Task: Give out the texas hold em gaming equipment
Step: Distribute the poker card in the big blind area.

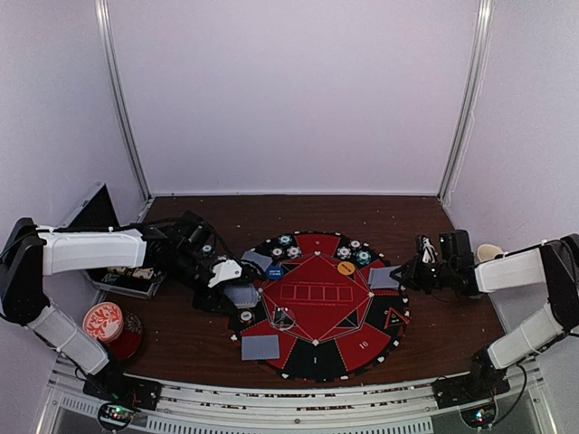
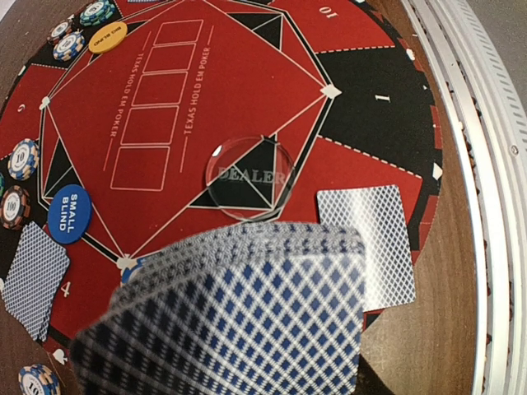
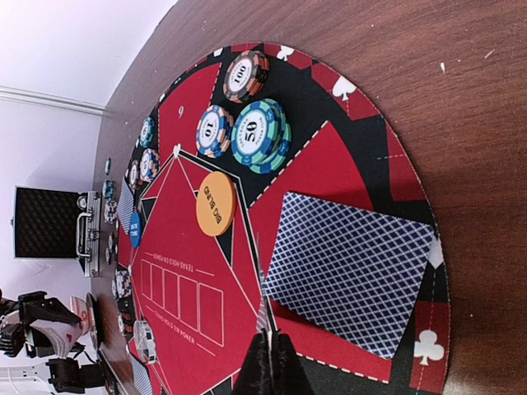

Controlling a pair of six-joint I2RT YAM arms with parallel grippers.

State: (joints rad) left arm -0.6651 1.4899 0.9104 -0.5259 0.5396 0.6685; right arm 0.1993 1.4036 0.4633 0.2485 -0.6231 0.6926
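Note:
My left gripper (image 1: 226,272) hovers over the left rim of the round mat (image 1: 318,360), shut on a stack of blue-backed playing cards (image 2: 247,317). The stack fills the near part of the left wrist view and hides the fingers. My right gripper (image 3: 272,344) is shut on a single card seen edge-on, just above the mat's right side. One card (image 3: 350,267) lies flat beside it. More cards (image 1: 260,347) (image 2: 33,276) lie on other segments. An orange button (image 3: 216,202), a blue button (image 2: 67,212), a clear dealer disc (image 2: 249,175) and poker chips (image 3: 262,134) rest on the mat.
An open black case (image 1: 116,282) sits at the left table edge behind my left arm. A red-and-white patterned disc (image 1: 102,320) lies in front of it. A white object (image 1: 488,251) sits by my right arm. A metal rail (image 1: 271,398) runs along the near edge.

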